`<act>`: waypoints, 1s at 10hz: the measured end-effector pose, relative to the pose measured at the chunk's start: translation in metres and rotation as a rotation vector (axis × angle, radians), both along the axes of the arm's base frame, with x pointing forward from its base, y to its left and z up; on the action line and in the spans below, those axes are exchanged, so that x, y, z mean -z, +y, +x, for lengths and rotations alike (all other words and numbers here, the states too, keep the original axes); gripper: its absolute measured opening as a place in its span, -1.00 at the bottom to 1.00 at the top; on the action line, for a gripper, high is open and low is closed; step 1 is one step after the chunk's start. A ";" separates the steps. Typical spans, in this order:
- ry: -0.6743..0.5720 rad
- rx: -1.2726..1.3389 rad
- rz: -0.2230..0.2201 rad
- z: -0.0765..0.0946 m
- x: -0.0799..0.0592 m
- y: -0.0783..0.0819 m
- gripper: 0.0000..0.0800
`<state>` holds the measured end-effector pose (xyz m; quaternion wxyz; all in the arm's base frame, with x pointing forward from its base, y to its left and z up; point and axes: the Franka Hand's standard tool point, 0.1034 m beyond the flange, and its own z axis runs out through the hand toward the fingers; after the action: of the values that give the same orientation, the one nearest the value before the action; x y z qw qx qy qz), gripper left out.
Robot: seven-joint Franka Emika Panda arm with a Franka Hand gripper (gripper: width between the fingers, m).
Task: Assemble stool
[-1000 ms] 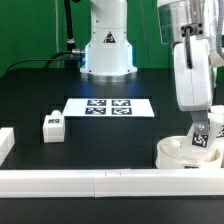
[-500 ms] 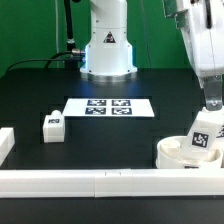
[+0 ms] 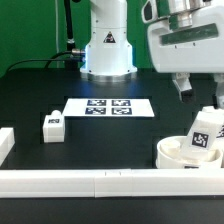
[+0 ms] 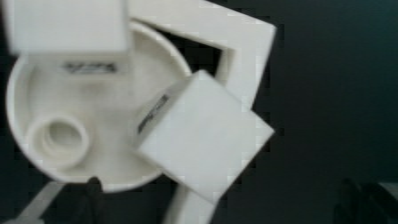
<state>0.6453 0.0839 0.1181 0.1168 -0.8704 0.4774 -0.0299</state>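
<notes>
Claw (image 3: 185, 88) over blk table (image 3: 30, 95), green wall (image 3: 30, 25) behind.

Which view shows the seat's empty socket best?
Wrist view: it looks down on the seat, with the socket plainly open, though blurred. The exterior view shows only the seat's rim and side; no socket visible.

Black table (image 3: 30, 95) with marker board (image 3: 108, 106), leg (image 3: 53, 126), seat (image 3: 172, 153), rails (image 3: 100, 182).

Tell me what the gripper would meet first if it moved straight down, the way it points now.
Probably the leg standing in the seat, which lies below the gripper; depth is unclear.
</notes>
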 end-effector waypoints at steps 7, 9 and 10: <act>-0.076 -0.756 -0.159 -0.001 0.001 0.005 0.62; -0.110 -1.059 -0.211 0.003 0.003 0.003 0.62; -0.117 -1.091 -0.217 0.003 0.003 0.002 0.62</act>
<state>0.6483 0.0857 0.1147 0.0515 -0.9952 -0.0555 -0.0620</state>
